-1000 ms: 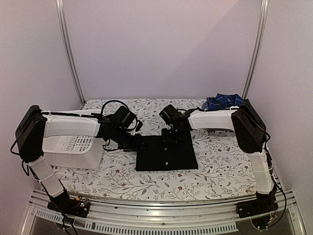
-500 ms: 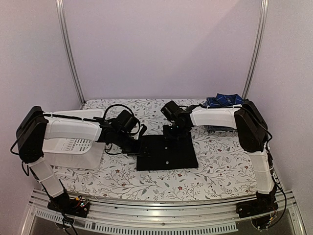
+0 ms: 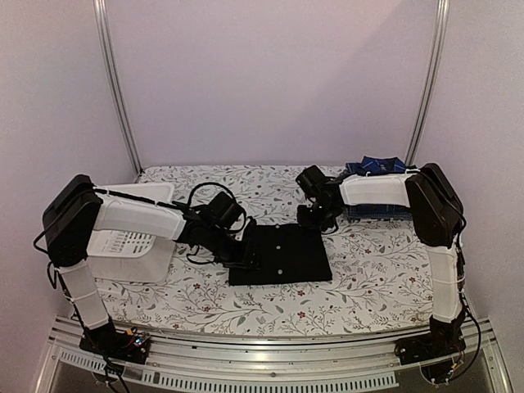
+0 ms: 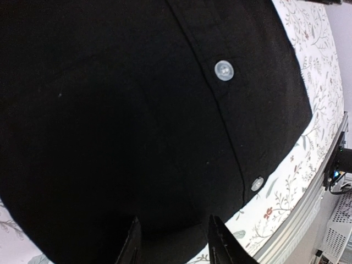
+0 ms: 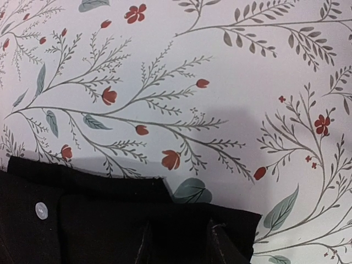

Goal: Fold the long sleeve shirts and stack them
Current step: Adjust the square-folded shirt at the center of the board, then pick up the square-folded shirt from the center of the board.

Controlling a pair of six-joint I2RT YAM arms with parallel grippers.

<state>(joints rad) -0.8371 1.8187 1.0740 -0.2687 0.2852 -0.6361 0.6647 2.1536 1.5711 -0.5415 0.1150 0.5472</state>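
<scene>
Left gripper (image 4: 173,220): parted, black shirt (image 3: 282,254) 9 o'clock
Right gripper (image 5: 180,224): parted, 1 o'clock corner
Done: black looks folded
Remaining: stacking black shirt

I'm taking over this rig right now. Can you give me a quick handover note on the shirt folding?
Left gripper: jaws apart over the left edge of the plain black buttoned cloth shirt, no clear grip.
Right gripper: jaws apart at its far right corner, no clear grip.
Done: black shirt lies folded flat, mid-table.
Left: blue-and-navy plaid shirt looks folded at the far right edge, behind the right arm; stack the black shirt on it.
</scene>
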